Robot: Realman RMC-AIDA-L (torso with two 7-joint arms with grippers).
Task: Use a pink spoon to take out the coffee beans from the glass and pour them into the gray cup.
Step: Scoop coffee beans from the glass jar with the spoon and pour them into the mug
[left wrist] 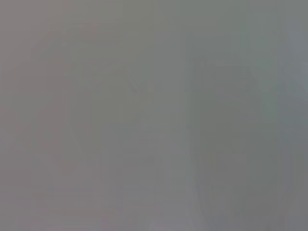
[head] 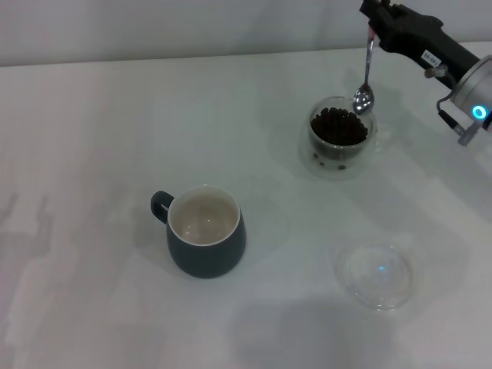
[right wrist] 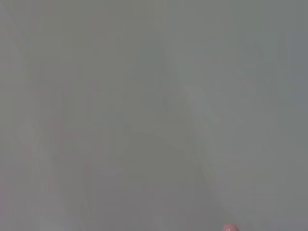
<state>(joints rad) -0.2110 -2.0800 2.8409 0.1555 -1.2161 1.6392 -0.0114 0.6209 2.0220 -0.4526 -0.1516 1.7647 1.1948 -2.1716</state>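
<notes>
Nearest us a clear lid (head: 374,275) lies flat, the empty gray cup (head: 206,232) beside, and we note the right gripper (head: 374,24) clamped on the pink spoon (head: 366,77), a light, stiff, likely slippery thing held by its handle end, its bowl over the beans (head: 338,127) in the fragile glass (head: 340,138).

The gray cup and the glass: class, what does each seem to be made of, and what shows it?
The gray cup looks like glazed ceramic: opaque blue-gray outside, cream inside, soft sheen. The glass appears to be clear glass, possibly double-walled: the coffee beans show through its side. Plastic can't be ruled out.
</notes>
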